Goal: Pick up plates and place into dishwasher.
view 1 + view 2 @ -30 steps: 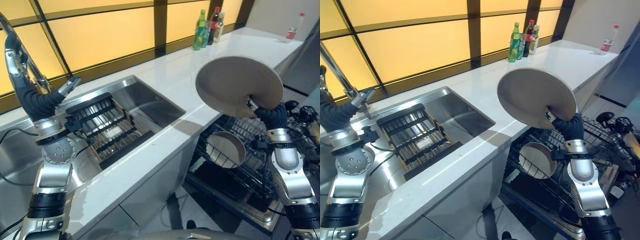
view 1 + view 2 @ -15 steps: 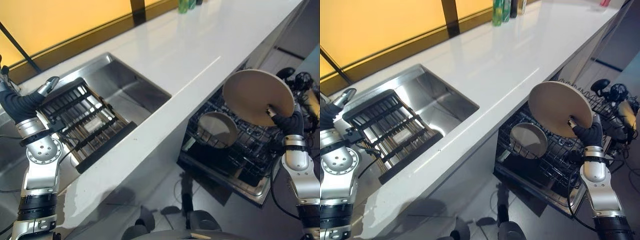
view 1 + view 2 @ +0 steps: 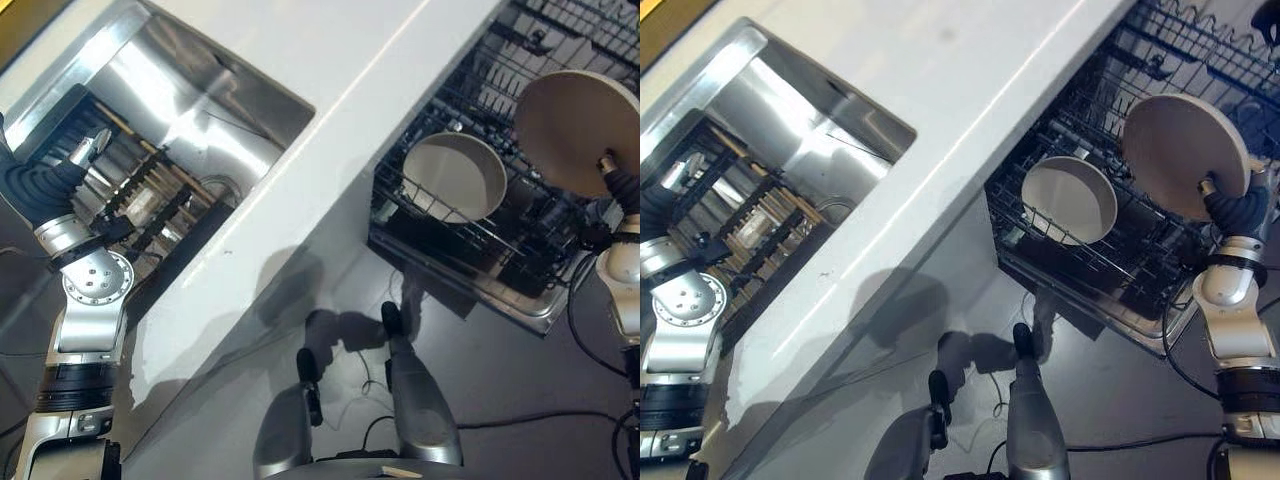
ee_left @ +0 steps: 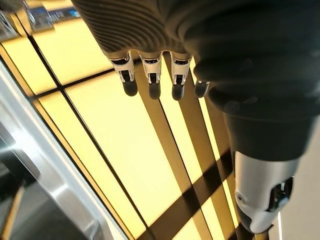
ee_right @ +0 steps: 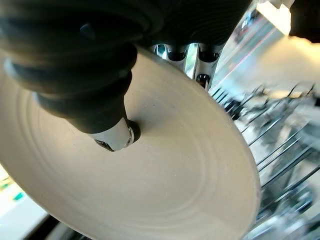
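Now that the camera has tipped down and the plate has dropped from above the counter, I'm holding the right hand [image 3: 1232,208] pinched on the beige plate [image 3: 1183,152] — thumb on its face, fingers behind — just over the dishwasher rack [image 3: 1110,262]. Beside it a bowl [image 3: 1070,200] is already racked. Beyond the rack, over the sink [image 3: 190,110], my left hand [image 4: 150,75] is held up, open and empty — slotting comes next.

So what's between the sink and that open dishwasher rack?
In the left eye view, a bare strip of white countertop separates the sink from the dishwasher rack, which sits lower, beyond the counter's edge.
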Controlling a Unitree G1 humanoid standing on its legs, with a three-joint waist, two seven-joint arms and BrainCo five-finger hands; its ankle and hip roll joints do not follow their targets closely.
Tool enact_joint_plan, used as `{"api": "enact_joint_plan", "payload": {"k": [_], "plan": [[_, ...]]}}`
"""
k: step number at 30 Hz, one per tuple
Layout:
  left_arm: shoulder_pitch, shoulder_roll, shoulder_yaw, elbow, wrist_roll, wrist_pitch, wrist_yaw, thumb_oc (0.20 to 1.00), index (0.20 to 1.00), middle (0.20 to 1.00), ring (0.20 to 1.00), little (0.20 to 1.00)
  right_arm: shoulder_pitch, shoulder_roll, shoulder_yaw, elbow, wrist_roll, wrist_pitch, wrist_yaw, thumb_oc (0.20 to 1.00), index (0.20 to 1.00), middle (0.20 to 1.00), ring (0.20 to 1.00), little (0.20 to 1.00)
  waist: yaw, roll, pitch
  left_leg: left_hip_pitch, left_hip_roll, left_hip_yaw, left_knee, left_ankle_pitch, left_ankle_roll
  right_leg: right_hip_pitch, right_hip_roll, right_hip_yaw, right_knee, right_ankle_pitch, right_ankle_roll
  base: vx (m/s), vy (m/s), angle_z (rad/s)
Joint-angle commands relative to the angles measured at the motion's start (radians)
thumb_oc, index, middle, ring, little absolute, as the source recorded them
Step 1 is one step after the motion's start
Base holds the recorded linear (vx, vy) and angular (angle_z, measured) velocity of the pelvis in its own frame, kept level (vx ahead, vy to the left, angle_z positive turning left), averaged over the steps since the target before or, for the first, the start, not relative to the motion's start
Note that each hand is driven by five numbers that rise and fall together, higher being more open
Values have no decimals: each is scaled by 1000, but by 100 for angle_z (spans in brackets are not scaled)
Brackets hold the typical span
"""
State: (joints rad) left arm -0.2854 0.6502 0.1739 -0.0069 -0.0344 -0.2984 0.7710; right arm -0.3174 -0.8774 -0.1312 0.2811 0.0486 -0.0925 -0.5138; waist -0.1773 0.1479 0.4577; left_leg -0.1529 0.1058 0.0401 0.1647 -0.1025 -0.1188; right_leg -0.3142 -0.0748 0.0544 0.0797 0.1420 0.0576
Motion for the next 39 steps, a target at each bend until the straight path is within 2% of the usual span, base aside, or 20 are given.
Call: {"api": "enact_joint_plan", "payload": {"k": [1,5,12,19,28,34,39], "plan": [[-38,36,-33,39,-5,-33,48,1000,1000,1000,1000,1000,-62,-99,-12,-24,-42,-61,-60,200,200,200,200,200,-16,-5,-71,-82,56,-31,53,60,-15,-55,-35,31,197,-201,37,14,7,-12],[-51,34,-51,48,-2,-35,62,1000,1000,1000,1000,1000,-92,-137,4,8,-90,-52,-53,200,200,200,200,200,-21,6,-63,-106,55,-31,69,59,-19,-82,-31,32,217,-211,28,17,0,-9],[-101,60,-82,47,-9,1,89,1000,1000,1000,1000,1000,-178,-196,101,71,-129,-59,33,200,200,200,200,200,-21,24,-27,-166,49,-37,88,69,-20,-142,-28,33,255,-222,17,-4,-14,1],[-131,82,-86,55,-7,8,120,1000,1000,1000,1000,1000,-270,-225,189,119,-147,-63,98,200,200,200,200,200,-10,40,15,-218,44,-38,85,89,-21,-203,-31,28,295,-229,15,-15,-46,2],[-162,105,-120,47,-5,16,136,1000,1000,1000,1000,1000,-367,-212,316,160,-160,-43,204,200,200,200,200,200,2,53,53,-272,40,-46,82,110,-19,-273,-29,16,340,-238,9,-34,-55,2],[-178,114,-132,57,-9,3,131,1000,1000,1000,1000,1000,-399,-190,402,267,-146,-48,273,200,200,200,200,200,7,64,50,-272,41,-45,82,109,-20,-281,-37,12,347,-241,5,-5,-7,1],[-199,122,-144,68,-28,7,122,1000,1000,1000,1000,1000,-408,-171,429,310,-136,-49,294,200,200,200,200,200,2,71,43,-266,43,-39,82,106,-19,-280,-42,16,348,-241,5,0,0,0]]}}
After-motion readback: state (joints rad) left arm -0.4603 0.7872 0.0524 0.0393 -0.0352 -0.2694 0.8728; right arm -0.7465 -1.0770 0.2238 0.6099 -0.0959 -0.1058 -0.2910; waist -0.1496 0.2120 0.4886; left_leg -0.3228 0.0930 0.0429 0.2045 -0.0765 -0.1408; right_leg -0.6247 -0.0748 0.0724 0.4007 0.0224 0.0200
